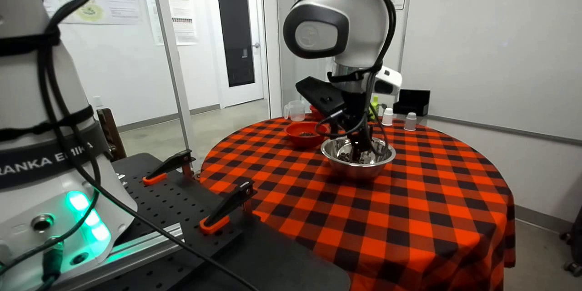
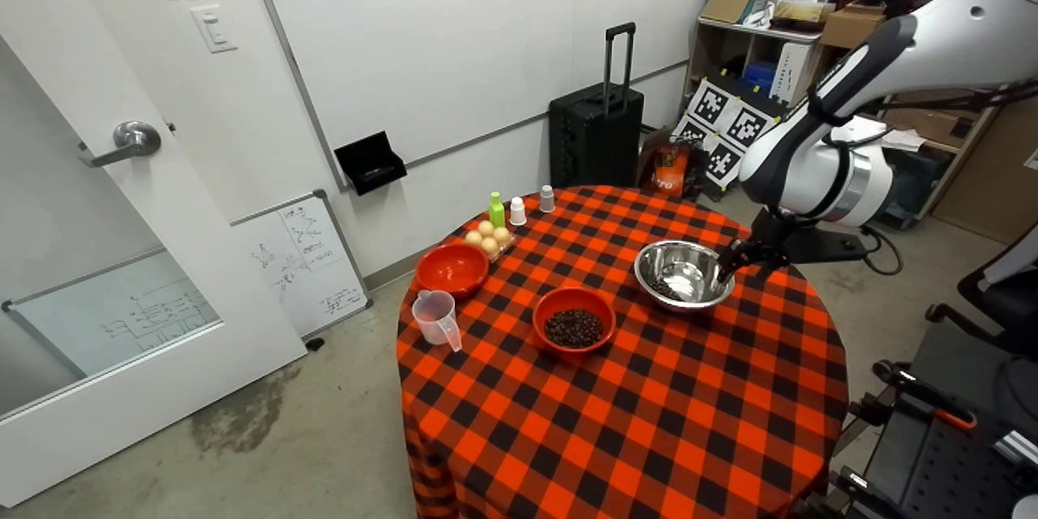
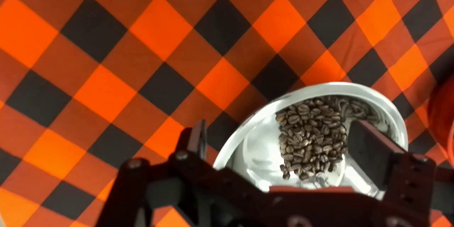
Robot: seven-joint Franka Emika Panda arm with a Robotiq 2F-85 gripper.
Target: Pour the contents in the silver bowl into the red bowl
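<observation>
Grasp stage, seemingly: silver bowl (image 3: pixel 260 149) of coffee beans (image 3: pixel 312 136).
Claw (image 3: pixel 279 125) parted, one jaw inside, one outside; next, clamp and lift.

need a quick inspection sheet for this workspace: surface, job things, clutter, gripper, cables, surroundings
Surface: red-and-black checked tablecloth, hanging in folds at its edge.
Job's things: silver bowl with coffee beans gathered to one side; nearest red bowl also holds dark beans.
Clutter: second red bowl, clear jug, eggs, green bottle, white container, grey container.
Gripper: open, one finger inside the silver bowl, the other outside; rim contact unclear.
Cables: black, strapped along the arm; one loop hangs near the gripper.
Surroundings: whiteboard, black case with handle raised, door.
</observation>
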